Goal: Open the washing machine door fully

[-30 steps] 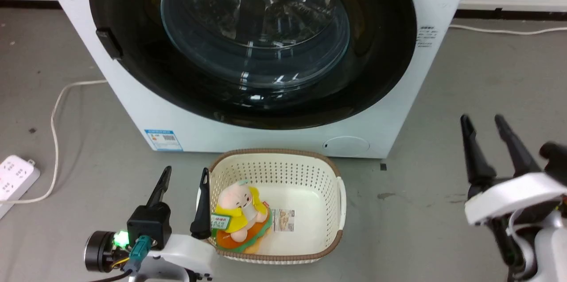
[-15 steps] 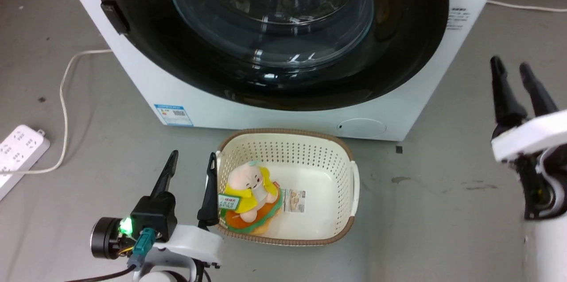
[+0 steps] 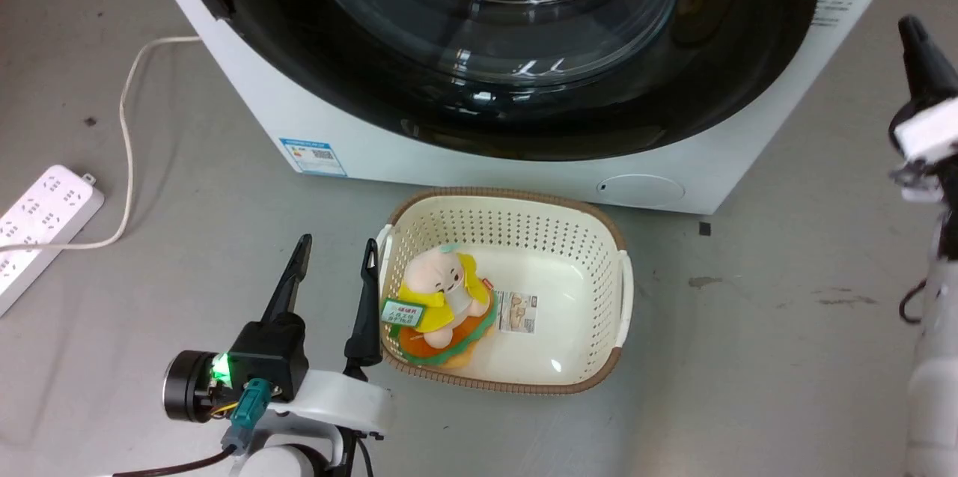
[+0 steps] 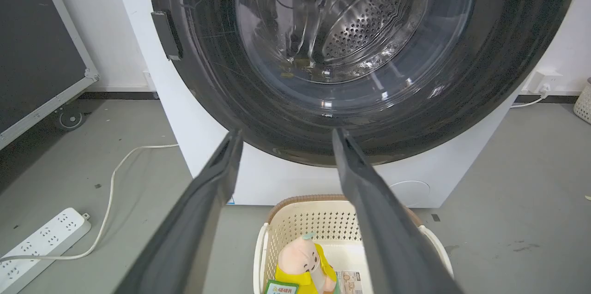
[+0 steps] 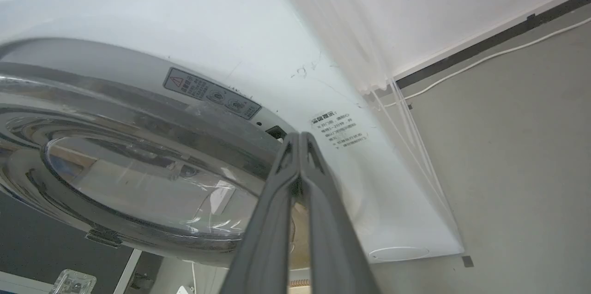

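Observation:
The washing machine door (image 3: 539, 117) is a large glossy black disc with a clear glass bowl, covering most of the white machine's front. The right wrist view looks at the door (image 5: 138, 178) from its edge side: a silvery rim and bulging glass stand a little off the white front panel. My right gripper (image 3: 914, 31) is shut and holds nothing, to the right of the machine. Its fingertips (image 5: 298, 137) point at the door's rim near a small dark slot. My left gripper (image 3: 334, 252) is open and empty, low over the floor beside the basket, facing the door (image 4: 277, 114).
A cream perforated basket (image 3: 516, 200) with a plush toy (image 3: 441, 290) sits on the floor right before the machine. A white power strip (image 3: 41, 211) and its cable (image 3: 127, 125) lie at the left. Grey floor stretches to the right of the machine.
My right gripper's fingers have closed together, and it has moved up and right in the head view. That whole view has shifted, so the camera moved. The left gripper stays open.

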Robot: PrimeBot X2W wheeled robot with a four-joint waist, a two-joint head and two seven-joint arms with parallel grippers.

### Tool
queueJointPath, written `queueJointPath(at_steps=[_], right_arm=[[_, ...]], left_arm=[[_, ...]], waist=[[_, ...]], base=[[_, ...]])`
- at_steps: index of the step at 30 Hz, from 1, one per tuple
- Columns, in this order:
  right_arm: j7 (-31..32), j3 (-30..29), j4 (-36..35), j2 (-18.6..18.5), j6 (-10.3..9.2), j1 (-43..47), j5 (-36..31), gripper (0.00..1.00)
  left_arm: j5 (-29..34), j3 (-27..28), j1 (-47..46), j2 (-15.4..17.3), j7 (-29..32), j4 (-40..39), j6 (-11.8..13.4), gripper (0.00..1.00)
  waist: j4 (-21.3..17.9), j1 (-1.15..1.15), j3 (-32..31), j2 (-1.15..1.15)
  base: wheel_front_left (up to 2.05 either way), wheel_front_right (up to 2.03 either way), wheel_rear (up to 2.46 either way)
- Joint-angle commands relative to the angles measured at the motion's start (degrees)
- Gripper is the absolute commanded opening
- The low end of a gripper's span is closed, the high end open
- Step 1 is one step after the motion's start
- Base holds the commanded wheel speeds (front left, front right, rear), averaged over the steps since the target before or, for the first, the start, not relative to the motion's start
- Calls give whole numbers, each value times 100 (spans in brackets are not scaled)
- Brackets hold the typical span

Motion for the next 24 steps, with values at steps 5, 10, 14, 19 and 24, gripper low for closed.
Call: queueJointPath(at_steps=[5, 10, 14, 19, 24], right_arm=[[455, -319, 501, -55, -2, -686, 131, 0], [956, -634, 984, -102, -2, -1195, 153, 0], [1362, -916, 1361, -153, -2, -1557, 170, 0], [1799, -1302, 1789, -220, -2, -1995, 178, 0], [2241, -1656, 2157, -241, -2, -2396, 180, 0]], left_arm=[[-44, -70, -164, 4, -101, -25, 69, 100], [-76, -138, -219, 5, -160, -29, 97, 100], [-92, -204, -246, 5, -208, -41, 125, 100], [-113, -278, -279, 5, -268, -64, 161, 100], [-125, -330, -313, 5, -328, -86, 183, 100]], waist=[[99, -1, 113, 0], [179, -1, 204, 0], [250, -1, 258, 0], [331, -1, 335, 0], [402, -1, 423, 0]], base=[[0, 0, 0], [0, 0, 0], [0, 0, 0], [0, 0, 0], [0, 0, 0]])
